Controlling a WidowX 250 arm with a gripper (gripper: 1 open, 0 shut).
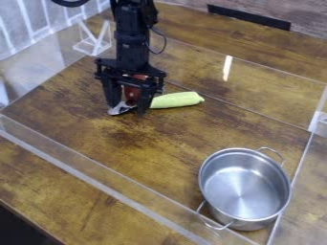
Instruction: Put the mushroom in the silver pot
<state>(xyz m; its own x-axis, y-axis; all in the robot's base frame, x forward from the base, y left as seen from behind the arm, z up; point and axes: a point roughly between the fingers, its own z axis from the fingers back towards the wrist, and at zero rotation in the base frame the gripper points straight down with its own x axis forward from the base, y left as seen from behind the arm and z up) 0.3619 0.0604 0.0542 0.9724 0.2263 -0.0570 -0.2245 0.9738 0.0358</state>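
Note:
The mushroom (133, 94), reddish-brown, shows between the two black fingers of my gripper (128, 107), low over the wooden table at upper left. The gripper points straight down and its jaws stand apart on either side of the mushroom; I see no squeeze on it. The silver pot (243, 185) stands empty at the lower right, well away from the gripper, with its loop handles toward the near and far sides.
A yellow-green vegetable (178, 99) lies just right of the gripper. A small grey metal piece (117, 110) lies at the fingertip on the picture's left. Clear plastic walls (90, 172) fence the table. A white rack (90, 40) stands behind the arm.

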